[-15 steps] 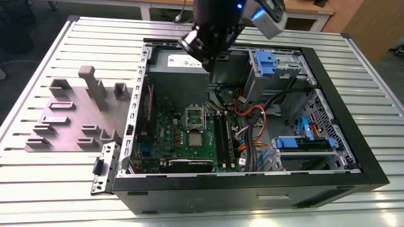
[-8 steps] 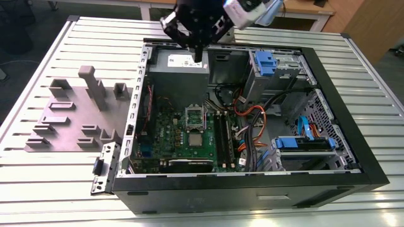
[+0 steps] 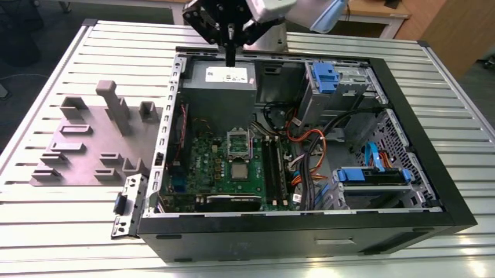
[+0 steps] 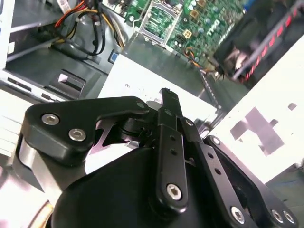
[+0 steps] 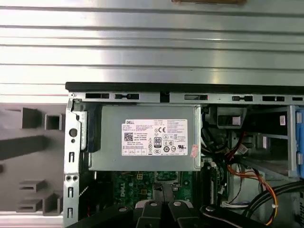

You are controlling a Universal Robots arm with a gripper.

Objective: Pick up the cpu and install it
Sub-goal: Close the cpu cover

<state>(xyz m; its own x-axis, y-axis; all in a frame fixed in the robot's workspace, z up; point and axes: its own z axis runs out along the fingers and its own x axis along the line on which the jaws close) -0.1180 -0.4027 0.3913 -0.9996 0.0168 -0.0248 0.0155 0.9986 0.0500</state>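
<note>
Cpu (image 3: 240, 171) lies flat on motherboard (image 3: 203, 165); our tool (image 3: 230, 62), pressed together and empty, hangs above far power supply (image 3: 217, 95). We judge: spread first, descend square.

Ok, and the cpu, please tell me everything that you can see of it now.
The cpu is a small, flat, square chip with a silvery-grey, metal-looking top. It lies flat on the green motherboard inside the open computer case, next to the silver socket, on the side away from the power supply. Nothing holds it: the gripper hangs well apart, over the power supply, jaws shut.
</note>
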